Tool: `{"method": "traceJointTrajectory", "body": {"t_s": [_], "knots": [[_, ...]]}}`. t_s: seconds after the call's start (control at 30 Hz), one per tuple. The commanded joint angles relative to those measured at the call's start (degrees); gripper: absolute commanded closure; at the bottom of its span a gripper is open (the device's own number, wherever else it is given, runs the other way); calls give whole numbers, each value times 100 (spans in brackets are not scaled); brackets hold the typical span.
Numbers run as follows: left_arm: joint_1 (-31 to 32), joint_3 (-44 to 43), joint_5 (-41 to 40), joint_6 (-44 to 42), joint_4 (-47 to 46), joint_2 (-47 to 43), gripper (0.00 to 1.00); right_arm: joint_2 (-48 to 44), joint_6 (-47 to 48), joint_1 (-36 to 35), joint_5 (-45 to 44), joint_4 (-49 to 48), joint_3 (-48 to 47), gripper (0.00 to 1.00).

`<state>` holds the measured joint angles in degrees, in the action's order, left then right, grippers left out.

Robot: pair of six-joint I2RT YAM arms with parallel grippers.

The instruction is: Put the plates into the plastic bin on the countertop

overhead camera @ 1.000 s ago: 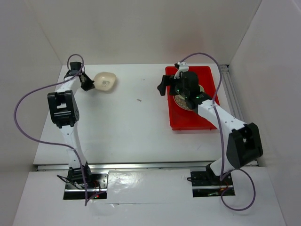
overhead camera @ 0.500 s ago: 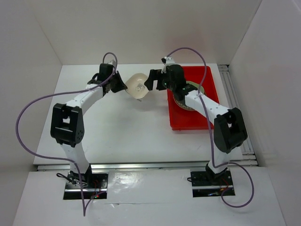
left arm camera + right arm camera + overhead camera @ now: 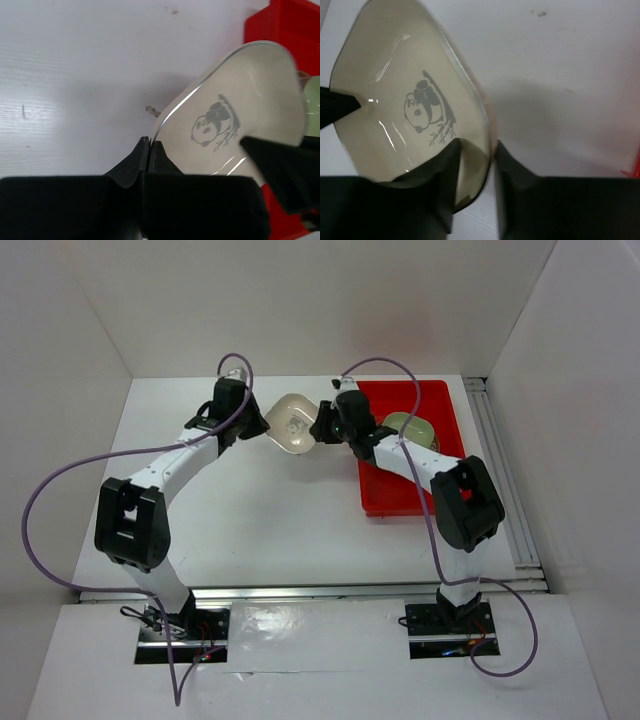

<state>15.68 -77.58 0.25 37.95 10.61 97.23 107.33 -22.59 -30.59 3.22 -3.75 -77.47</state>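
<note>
one cream plate [image 3: 395, 80], right pincer [image 3: 477, 147] newly astride its rim

1. This is a robot lab cell: plain white walls [image 3: 300, 300] box in a white bench [image 3: 250, 510] on three sides.
2. A left arm [image 3: 170, 465] and a right arm [image 3: 410, 465], both white and black, are bolted at the bench's near edge on metal base plates [image 3: 185, 625] with bare wiring.
3. Loose purple cables [image 3: 380, 361] loop off the arms.
4. A metal rail [image 3: 500, 470] runs along the bench's right edge.
</note>
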Motion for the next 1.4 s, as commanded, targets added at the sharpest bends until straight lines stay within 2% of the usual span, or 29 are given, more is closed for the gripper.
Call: {"method": "traceJointTrajectory", "body": {"t_s": [0.0,0.07,0.1,0.13,0.17,0.23,0.33,0.43,0.6,0.67,0.83,1.13,1.37], "knots": [[146,15,212,221,-534,-240,100,60,-114,-52,-94,-109,-84,77],[303,68,99,221,-455,-292,100,60,-167,-105,-295,-4,-84,100],[417,68,98,221,-455,-292,90,8,-167,-105,-348,49,-84,100],[470,68,98,221,-376,-440,58,-54,-167,-105,-436,215,-214,100],[523,120,98,221,-323,-529,35,-54,-167,-105,-637,338,-285,100],[611,261,263,221,-253,-940,0,-194,43,34,-1032,785,-549,100],[831,410,493,221,9,-1451,0,-344,351,324,-1174,1303,-873,100],[1032,585,493,299,571,-2136,0,-484,842,922,-842,1997,-1338,100],[1296,1315,433,502,871,-3200,0,-809,1511,1739,-393,2677,-1665,100],[1402,1526,370,450,1004,-3535,0,-950,1713,2178,-323,2818,-1614,100],[1569,1597,72,81,1556,-3808,0,-1196,1653,3171,950,2757,-1096,100],[1622,1649,10,-113,1839,-3931,0,-1136,1705,3585,1364,2598,-480,100],[1622,1702,10,-166,1787,-3931,0,-1135,1705,3657,1076,2599,-234,97]]}}
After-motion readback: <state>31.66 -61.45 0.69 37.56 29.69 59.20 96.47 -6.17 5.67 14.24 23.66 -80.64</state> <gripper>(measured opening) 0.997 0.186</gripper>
